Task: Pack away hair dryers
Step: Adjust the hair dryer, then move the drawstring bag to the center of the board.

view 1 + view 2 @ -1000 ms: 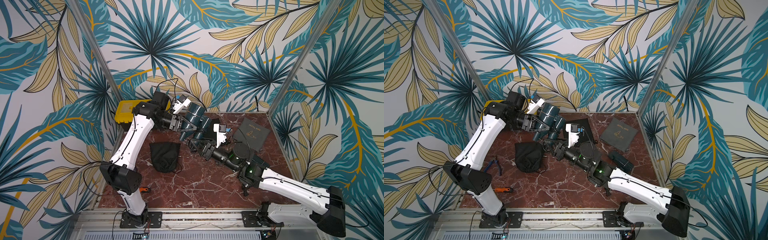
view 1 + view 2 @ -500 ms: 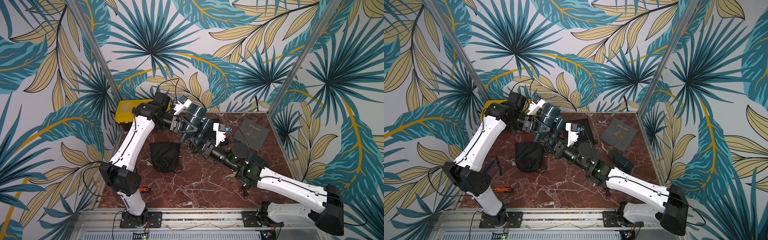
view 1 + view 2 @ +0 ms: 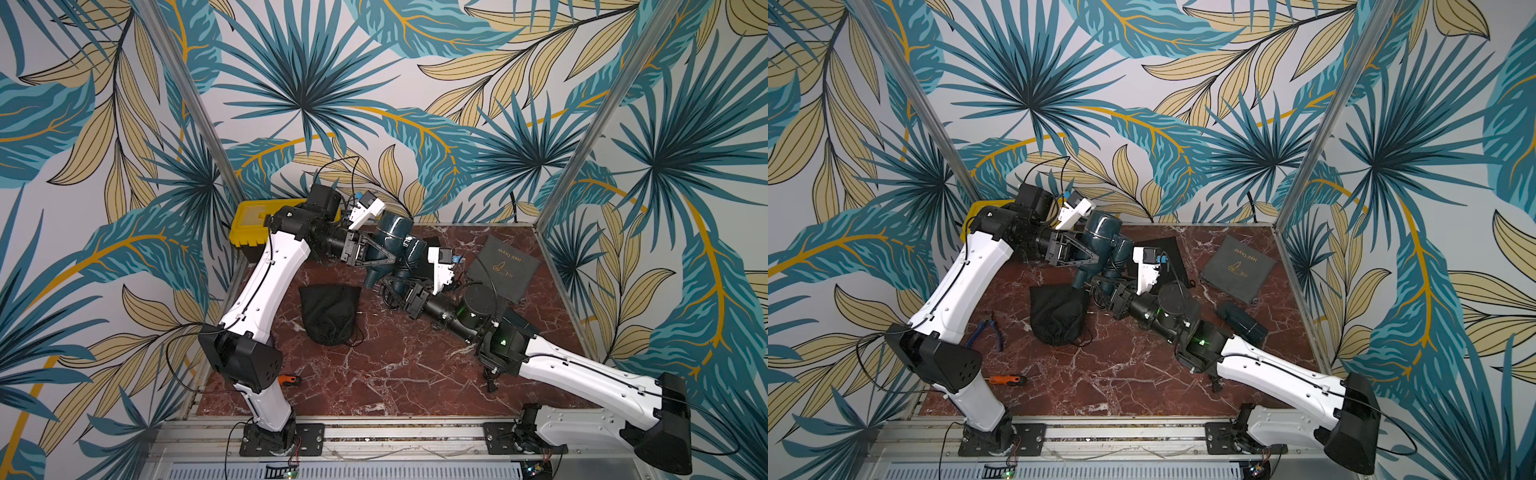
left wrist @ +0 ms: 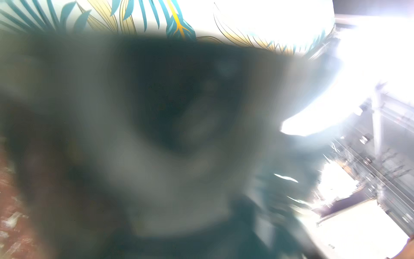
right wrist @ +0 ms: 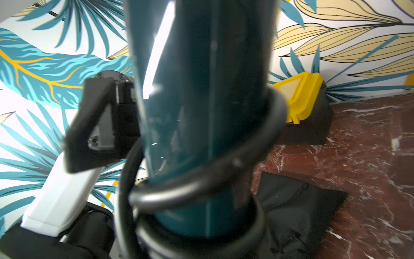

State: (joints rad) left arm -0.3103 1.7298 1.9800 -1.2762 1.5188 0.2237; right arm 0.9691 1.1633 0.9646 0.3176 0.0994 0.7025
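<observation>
Top views, teal hair dryer: middle of the frame in both top views (image 3: 395,232) (image 3: 1100,232), held above the red marble tabletop (image 3: 395,374) (image 3: 1121,374). Its barrel slants toward lower left, and the nozzle end sits near the upper edge of the black drawstring pouch (image 3: 330,313) (image 3: 1059,316).
Top views, left gripper: (image 3: 384,249) (image 3: 1094,249) on the arm from the left. The jaws stand wide on either side of the barrel; whether they press on it I cannot tell.
Top views, right gripper: (image 3: 397,284) (image 3: 1111,291) on the arm from lower right, clamped on the dryer's cord-wrapped handle.
Top views, second dryer: dark teal, lying on the tabletop right of centre in a top view (image 3: 1241,320), just beside the right arm.
Top views, pouches: the black drawstring pouch bulges, left of centre. A flat grey pouch (image 3: 503,268) (image 3: 1237,268) printed "Hair Dryer" lies upper right.
Top views, tools: yellow toolbox (image 3: 249,226) at the far left corner. Pliers (image 3: 986,328) and an orange screwdriver (image 3: 1005,379) lie lower left.
Left wrist view: badly blurred. A dark teal mass, the dryer (image 4: 168,101), fills the middle, and the jaws cannot be made out.
Right wrist view, dryer: the teal handle (image 5: 201,89) stands through the centre with black cord (image 5: 201,179) coiled around its lower part.
Right wrist view, surroundings: a black finger (image 5: 89,125) of the left gripper sits just left of the dryer. The toolbox (image 5: 300,96) is right of centre and the black pouch (image 5: 298,213) lower right.
</observation>
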